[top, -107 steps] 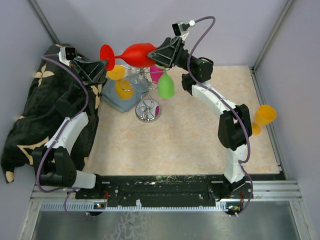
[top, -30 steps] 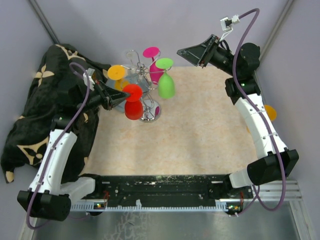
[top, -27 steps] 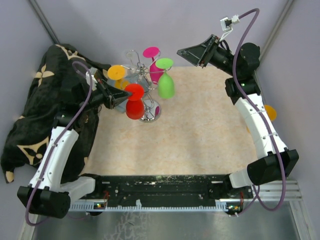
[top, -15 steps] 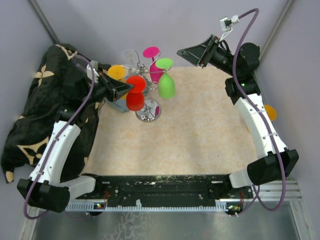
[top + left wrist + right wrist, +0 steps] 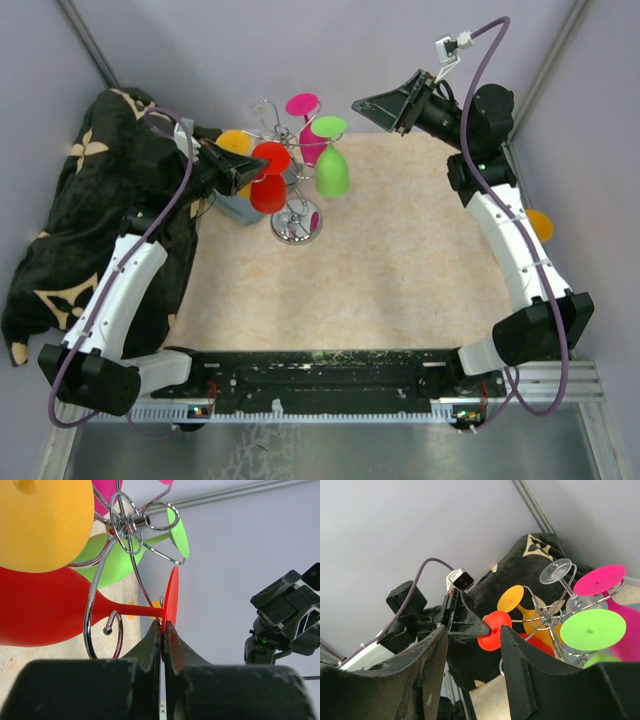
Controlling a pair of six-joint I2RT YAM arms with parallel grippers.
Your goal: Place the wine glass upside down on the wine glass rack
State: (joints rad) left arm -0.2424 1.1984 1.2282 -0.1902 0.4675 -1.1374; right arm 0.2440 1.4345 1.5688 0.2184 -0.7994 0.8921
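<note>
The red wine glass (image 5: pixel 268 192) hangs bowl-down beside the silver wire rack (image 5: pixel 297 224); it also shows in the left wrist view (image 5: pixel 45 612) and the right wrist view (image 5: pixel 492 630). My left gripper (image 5: pixel 262 172) is shut on the edge of its round foot (image 5: pixel 170 600), with the stem next to a curled loop arm (image 5: pixel 102 625). Orange (image 5: pixel 234 144), pink (image 5: pixel 303 105) and green (image 5: pixel 333 172) glasses hang upside down on the rack. My right gripper (image 5: pixel 362 105) is open and empty, raised at the back right of the rack.
A black patterned cloth (image 5: pixel 60 230) lies along the left side. A grey cloth (image 5: pixel 236 208) lies under the rack's left side. An orange glass (image 5: pixel 538 224) stands at the right wall behind the right arm. The beige mat (image 5: pixel 400 260) stretches in front of the rack.
My left gripper has lowered the red glass to beside the loop arms. The right arm has moved away to the right.
</note>
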